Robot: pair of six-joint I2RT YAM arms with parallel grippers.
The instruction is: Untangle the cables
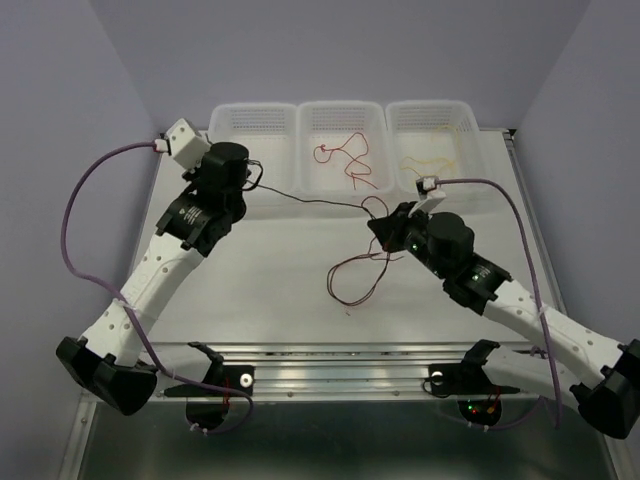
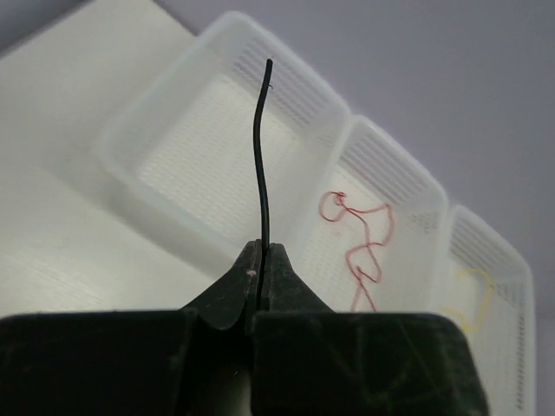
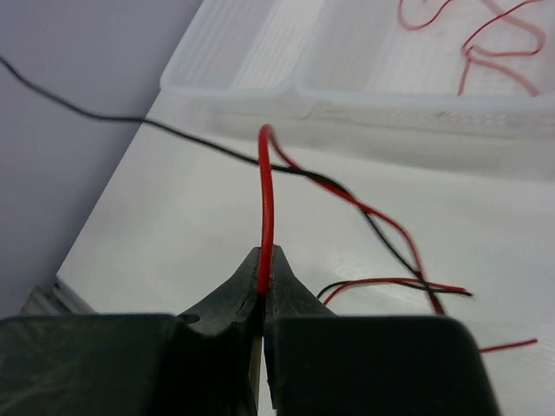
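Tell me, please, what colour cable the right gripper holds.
A red cable, best seen in the right wrist view.

Overhead view facing down, wrist views close, sharing bins [image 1: 340, 105]

Black cable [image 3: 121, 118] (left end) in view

1. A plain, pale lilac-grey back wall [image 1: 350, 50] rises behind the table's far edge.
2. A left wall [image 1: 50, 90] and a right wall [image 1: 600, 80] of the same colour close in on both sides.
3. The table [image 1: 280, 270] has a matt white top.
4. A shiny metal rail [image 1: 340, 372] runs along its near edge, and a thin metal strip [image 1: 528, 215] lines its right edge.
5. The light is soft and even, with bright glints on the rail.
6. A dull grey-green surface [image 1: 350, 450] lies in front of the near edge.
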